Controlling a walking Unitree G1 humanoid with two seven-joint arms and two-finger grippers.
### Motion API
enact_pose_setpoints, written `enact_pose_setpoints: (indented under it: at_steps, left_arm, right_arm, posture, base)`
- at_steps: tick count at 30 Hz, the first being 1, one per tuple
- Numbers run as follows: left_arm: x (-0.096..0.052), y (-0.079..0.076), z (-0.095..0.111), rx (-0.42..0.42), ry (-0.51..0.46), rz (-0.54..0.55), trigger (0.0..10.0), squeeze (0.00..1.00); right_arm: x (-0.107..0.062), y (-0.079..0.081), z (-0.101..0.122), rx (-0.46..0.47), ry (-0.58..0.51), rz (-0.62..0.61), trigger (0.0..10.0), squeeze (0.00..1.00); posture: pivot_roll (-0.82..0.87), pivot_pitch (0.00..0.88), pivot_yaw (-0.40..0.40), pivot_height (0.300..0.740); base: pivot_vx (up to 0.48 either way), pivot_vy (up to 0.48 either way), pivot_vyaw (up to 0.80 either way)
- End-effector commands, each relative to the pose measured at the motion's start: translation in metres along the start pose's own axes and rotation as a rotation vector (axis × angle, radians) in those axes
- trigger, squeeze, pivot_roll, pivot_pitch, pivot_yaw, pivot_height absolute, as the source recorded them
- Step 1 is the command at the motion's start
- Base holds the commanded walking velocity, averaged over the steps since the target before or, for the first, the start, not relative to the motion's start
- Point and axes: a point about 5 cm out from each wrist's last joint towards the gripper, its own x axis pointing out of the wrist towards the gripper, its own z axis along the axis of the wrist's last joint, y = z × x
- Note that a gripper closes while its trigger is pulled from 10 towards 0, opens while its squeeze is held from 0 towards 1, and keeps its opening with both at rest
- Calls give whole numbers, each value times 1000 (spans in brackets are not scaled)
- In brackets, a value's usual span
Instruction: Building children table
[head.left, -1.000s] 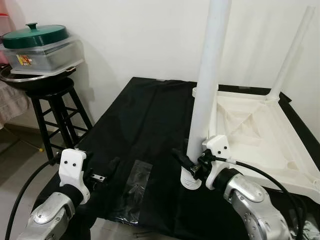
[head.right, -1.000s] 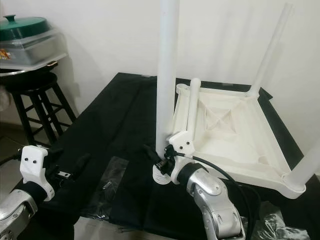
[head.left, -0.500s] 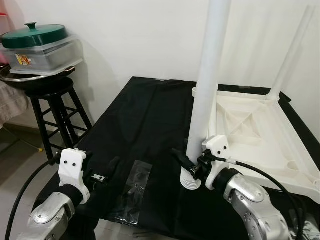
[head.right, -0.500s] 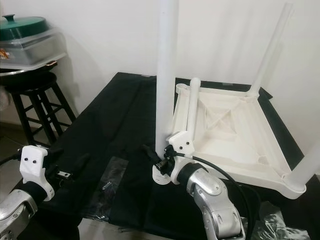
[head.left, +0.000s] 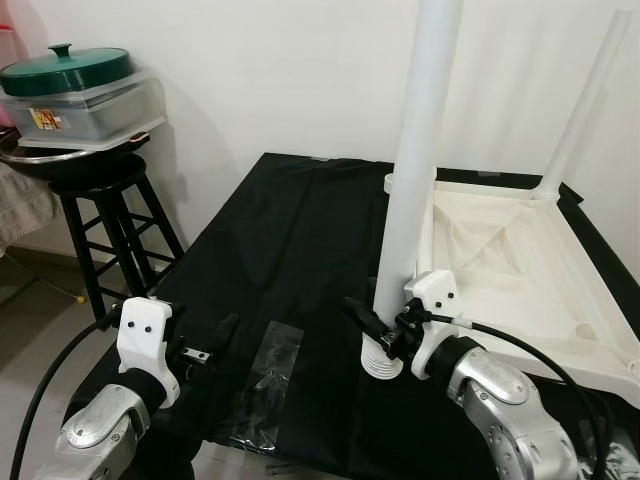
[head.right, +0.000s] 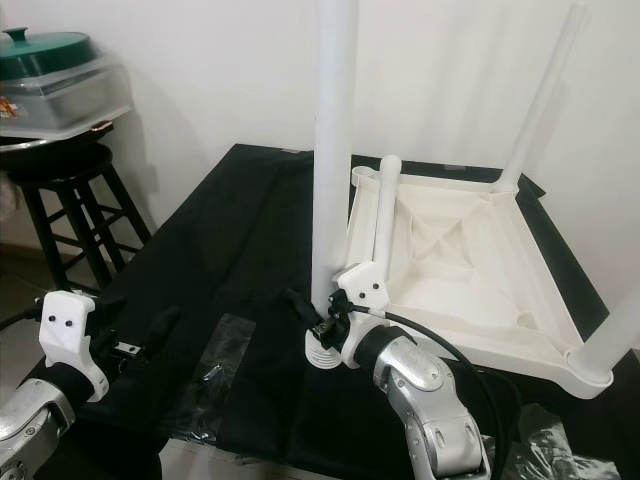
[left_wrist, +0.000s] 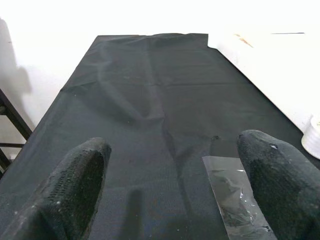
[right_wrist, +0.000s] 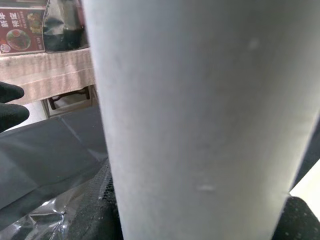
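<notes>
An upturned white plastic tabletop (head.left: 520, 260) lies on a black cloth (head.left: 290, 240), with fitted legs (head.left: 585, 100) standing up at its corners. My right gripper (head.left: 380, 330) is shut on a loose white table leg (head.left: 415, 170), held upright with its threaded end (head.left: 381, 362) down above the cloth just left of the tabletop. That leg (right_wrist: 200, 115) sits close between the black fingers (right_wrist: 97, 210) in the right wrist view. My left gripper (head.left: 205, 345) hovers open low over the cloth's near left part, its fingertips (left_wrist: 80, 180) wide apart.
A clear plastic bag (head.left: 265, 385) with small dark hardware lies on the cloth between the grippers. At the left stands a black wooden stool (head.left: 105, 215) carrying a metal tray, a clear box and a green lidded pot (head.left: 68, 72). A white wall is behind.
</notes>
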Motion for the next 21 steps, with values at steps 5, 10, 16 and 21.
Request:
enact_pose_setpoints:
  at_steps: [5,10,16,21]
  left_arm:
    - [3,1,5,8,-16,0,10000,0]
    - [3,1,5,8,-16,0,10000,0]
    - [8,2,-20,-12,24,61,10000,0]
    - [21,3,-49,-21,69,129,10000,0]
  right_arm:
    - [13,-12,11,-47,-29,8,10000,0]
    - [13,-12,11,-47,-29,8,10000,0]
    - [-10,-9,-17,5,12,-174,10000,0]
    - [-28,-27,-54,-25,91,-433,10000,0]
  posture:
    - [-49,78,-37,740]
    - [-49,78,-37,740]
    - [-73,0,0,740]
    - [-75,0,0,740]
  base:
    - [0,0,0]
    - [0,0,0]
    - [0,0,0]
    - [0,0,0]
